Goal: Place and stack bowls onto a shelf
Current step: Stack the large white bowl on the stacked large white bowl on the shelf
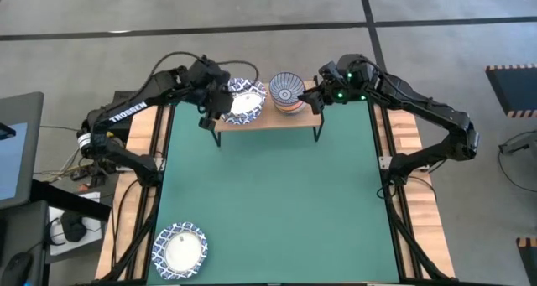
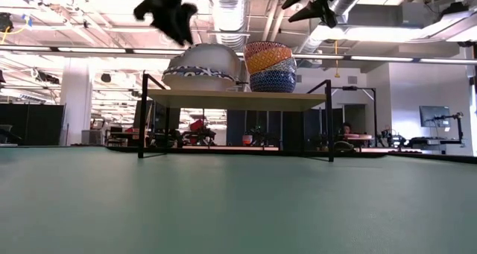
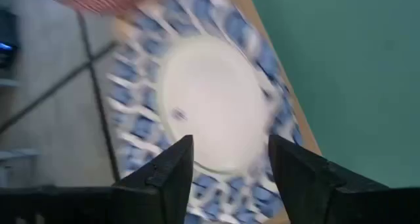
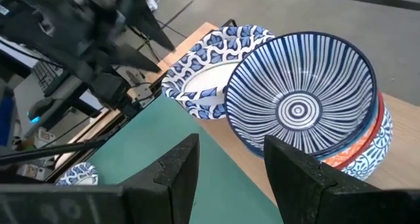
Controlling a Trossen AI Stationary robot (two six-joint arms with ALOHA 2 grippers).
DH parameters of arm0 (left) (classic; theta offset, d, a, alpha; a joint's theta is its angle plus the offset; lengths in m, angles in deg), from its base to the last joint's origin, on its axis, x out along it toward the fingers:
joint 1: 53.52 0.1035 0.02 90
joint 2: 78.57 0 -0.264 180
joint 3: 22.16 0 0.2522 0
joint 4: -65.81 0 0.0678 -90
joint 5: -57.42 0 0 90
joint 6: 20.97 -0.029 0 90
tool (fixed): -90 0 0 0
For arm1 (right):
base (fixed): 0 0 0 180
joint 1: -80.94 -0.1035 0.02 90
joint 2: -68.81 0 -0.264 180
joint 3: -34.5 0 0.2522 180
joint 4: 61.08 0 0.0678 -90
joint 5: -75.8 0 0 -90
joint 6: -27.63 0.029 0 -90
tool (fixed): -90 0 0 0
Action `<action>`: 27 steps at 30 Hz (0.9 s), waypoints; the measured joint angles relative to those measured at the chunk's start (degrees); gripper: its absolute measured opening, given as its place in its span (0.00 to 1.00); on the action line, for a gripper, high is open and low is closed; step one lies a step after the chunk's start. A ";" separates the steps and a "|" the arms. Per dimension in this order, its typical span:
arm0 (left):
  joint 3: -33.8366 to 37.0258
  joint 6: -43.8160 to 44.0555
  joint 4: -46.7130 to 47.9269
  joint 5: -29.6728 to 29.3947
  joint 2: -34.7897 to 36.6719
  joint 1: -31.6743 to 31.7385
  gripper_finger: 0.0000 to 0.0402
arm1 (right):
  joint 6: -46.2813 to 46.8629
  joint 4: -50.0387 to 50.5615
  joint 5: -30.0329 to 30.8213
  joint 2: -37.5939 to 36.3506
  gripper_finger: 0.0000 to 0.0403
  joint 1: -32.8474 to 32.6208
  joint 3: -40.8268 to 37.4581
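Item 1. Left arm: reached from the surface's left edge toward the far side, elbow bent, forearm angled inward; white lettering "TROSSEN" (image 1: 128, 114) readable along the forearm. Left end effector (image 1: 213, 101) hung above the left end of the shelf, over the near-left rim of the lattice bowls, fingers spread apart and gripping nothing; in the left wrist view the two dark fingers (image 3: 172, 171) framed the white centre of the bowl below.

Item 2. Lone lattice-rimmed bowl (image 1: 179, 250): upright on the green mat (image 1: 268, 194), near-left corner, well apart from the shelf.

Item 3. Shelf (image 1: 277, 118): light plank top on thin black legs, at the far edge of the mat, between the two arms.

Item 4. Lattice bowls (image 1: 244, 101): on the shelf's left half; from the low view a stack, count not readable.

Item 5. Small bowls (image 2: 271, 66): nested stack on the shelf's right half, just beside the lattice bowls; ray-patterned bowl (image 4: 298, 102) on top, orange and red rims visible beneath it.

Item 6. Right arm: reached from the surface's right edge, elbow bent outward, green lights lit near the wrist. Right end effector (image 1: 320, 99) hovered just right of the small bowls, above the shelf's right end, fingers parted and empty.
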 joint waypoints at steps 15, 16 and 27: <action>-6.72 16.43 -9.45 14.52 -8.39 -4.13 0.31 | 1.06 -0.04 3.18 0.29 0.49 -0.30 0.00; -6.72 16.43 -8.77 13.12 -9.62 -4.22 0.30 | 1.06 -0.03 3.32 0.29 0.49 -0.34 0.00; -6.94 18.75 -0.22 1.54 -12.63 -3.60 0.24 | 1.66 0.02 4.05 0.29 0.49 -0.60 0.00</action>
